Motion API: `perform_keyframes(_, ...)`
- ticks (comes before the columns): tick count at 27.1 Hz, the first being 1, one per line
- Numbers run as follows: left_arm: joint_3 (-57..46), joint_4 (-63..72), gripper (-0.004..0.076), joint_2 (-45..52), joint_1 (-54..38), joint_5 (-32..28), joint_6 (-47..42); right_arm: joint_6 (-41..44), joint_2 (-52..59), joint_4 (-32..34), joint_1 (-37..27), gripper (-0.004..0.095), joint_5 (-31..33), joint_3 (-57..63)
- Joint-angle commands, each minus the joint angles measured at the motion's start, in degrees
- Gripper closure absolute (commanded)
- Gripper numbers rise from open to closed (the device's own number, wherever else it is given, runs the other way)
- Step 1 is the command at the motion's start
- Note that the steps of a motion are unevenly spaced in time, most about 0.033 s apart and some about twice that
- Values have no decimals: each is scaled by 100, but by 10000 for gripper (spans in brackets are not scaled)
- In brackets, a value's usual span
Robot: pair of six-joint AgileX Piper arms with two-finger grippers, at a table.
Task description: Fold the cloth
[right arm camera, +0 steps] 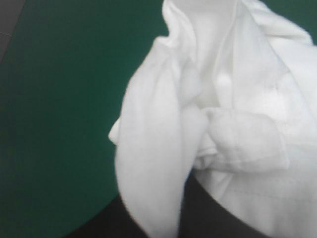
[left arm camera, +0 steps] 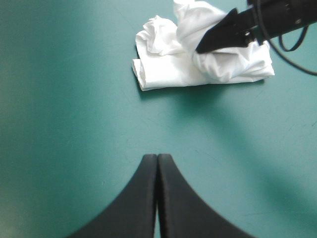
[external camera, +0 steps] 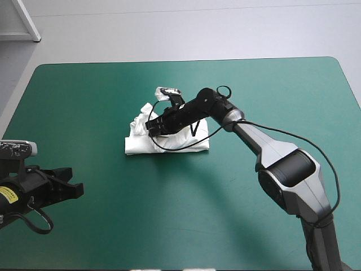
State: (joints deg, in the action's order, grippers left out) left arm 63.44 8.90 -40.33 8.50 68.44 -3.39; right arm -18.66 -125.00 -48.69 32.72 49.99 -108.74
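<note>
Gripping a fold of the T-shirt (external camera: 138,145), which lies crosswise at the middle of the table (external camera: 271,84), the right gripper (external camera: 152,127) is nearer; the left gripper (left arm camera: 157,158), closed empty, sits well apart.

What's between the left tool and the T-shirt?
Nothing but bare teal-green cover lies between the left tool and the T-shirt, as the left wrist view shows.

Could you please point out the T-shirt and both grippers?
T-shirt (external camera: 141,144): high view, on its flat folded part nearest the left arm.
left gripper (left arm camera: 157,158): left wrist view, where its shut fingertips meet.
right gripper (external camera: 152,127): high view, at its fingertips on the T-shirt.
</note>
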Motion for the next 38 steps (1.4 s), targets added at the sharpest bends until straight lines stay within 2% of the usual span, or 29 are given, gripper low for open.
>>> perform_keyframes(1, 125, 191, 732, -29, 1, -292, -48, -109, 83, -362, 122, 926, -304, -192)
perform_keyframes(3, 125, 201, 732, -29, 1, -267, -48, -240, -23, -514, 132, 899, -340, -228)
perform_keyframes(5, 125, 216, 732, -29, 1, -232, -48, -369, -79, -664, 145, 795, -317, -299)
perform_keyframes(6, 125, 225, 732, -29, 1, -220, -48, -398, -79, -731, 145, 728, -310, -326)
perform_keyframes(7, 125, 237, 732, -29, 1, -220, -48, -424, -79, -779, 145, 607, -294, -383)
perform_keyframes(10, 125, 237, 732, -29, 1, -254, -36, -387, -79, -849, 145, 336, 18, -637)
perform_keyframes(11, 125, 237, 732, -29, 1, -284, -36, -376, -79, -881, 145, 312, 222, -724)
perform_keyframes(14, 125, 237, 732, -29, 1, -319, -36, -199, -79, -821, 145, 351, 760, -1076)
perform_keyframes(17, 125, 283, 732, -33, 1, -319, -36, 113, -79, -460, 145, 374, 1084, -1491)
perform_keyframes(20, 125, 417, 732, -33, 1, -341, -36, 484, -79, 175, 145, 374, 1440, -2074)
perform_keyframes(24, 125, 502, 732, -33, 1, -470, -36, 1047, -79, 1383, 145, 373, 2144, -2856)
perform_keyframes(26, 125, 502, 732, -44, 1, -549, -36, 1530, 3, 2086, 103, 373, 2148, -3059)
perform_keyframes(30, 125, 491, 732, -44, 1, -628, -15, 1931, 177, 2193, -262, 373, 2148, -3077)
perform_keyframes(32, 125, 491, 732, -44, 1, -616, 36, 2040, 350, 2248, -651, 373, 2159, -3077)
perform_keyframes(34, 125, 424, 732, -44, 1, -627, 36, 2020, 632, 2649, -873, 373, 2159, -3046)
perform_keyframes(35, 125, 426, 732, -56, 1, -653, 36, 1937, 781, 2904, -923, 373, 2159, -2961)
perform_keyframes(36, 125, 426, 732, -56, 1, -707, 36, 1866, 1101, 3492, -951, 373, 2159, -2638)
perform_keyframes(38, 125, 426, 732, -67, 1, -837, 36, 1866, 1663, 3706, -1035, 373, 2159, -1717)
